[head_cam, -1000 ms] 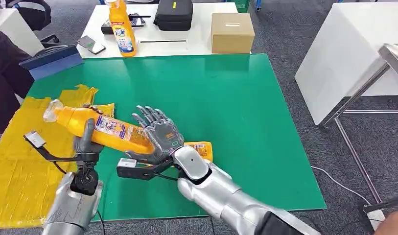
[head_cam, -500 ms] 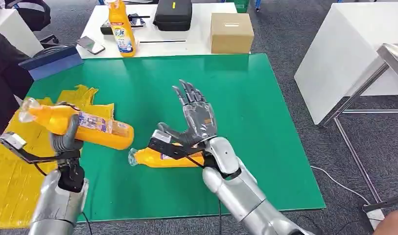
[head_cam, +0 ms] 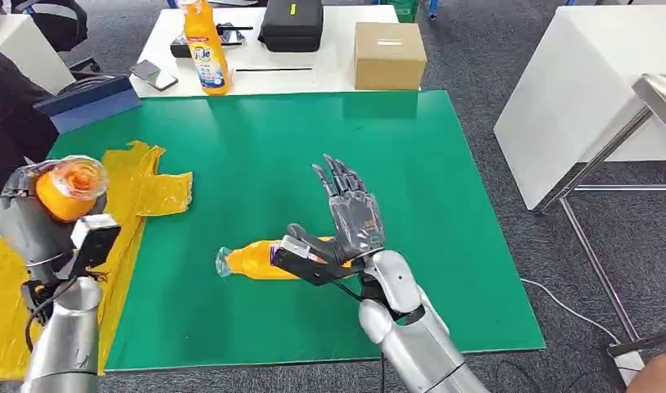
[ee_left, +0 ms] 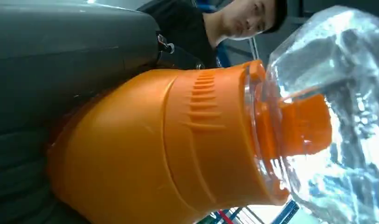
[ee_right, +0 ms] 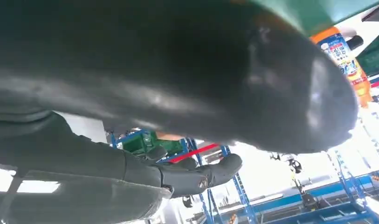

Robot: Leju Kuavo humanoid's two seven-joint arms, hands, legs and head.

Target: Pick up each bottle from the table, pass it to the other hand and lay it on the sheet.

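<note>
The held orange bottle [head_cam: 70, 187] is now swung out over the yellow sheet [head_cam: 34, 270] by the left hand [head_cam: 30, 221], cap end toward the camera. The right hand [head_cam: 351, 214] is released, fingers spread, above the green mat.

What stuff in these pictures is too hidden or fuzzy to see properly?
- Held bottle: in the head view the left hand covers its body; only the capped end shows. The left wrist view cuts off its base.
- Lying bottle: the right hand and wrist camera hide its far end in the head view.
- Upright bottle on the white table: top cut off by the picture edge, label too small to read.
- Right wrist view: mostly dark, blurred hand.
</note>
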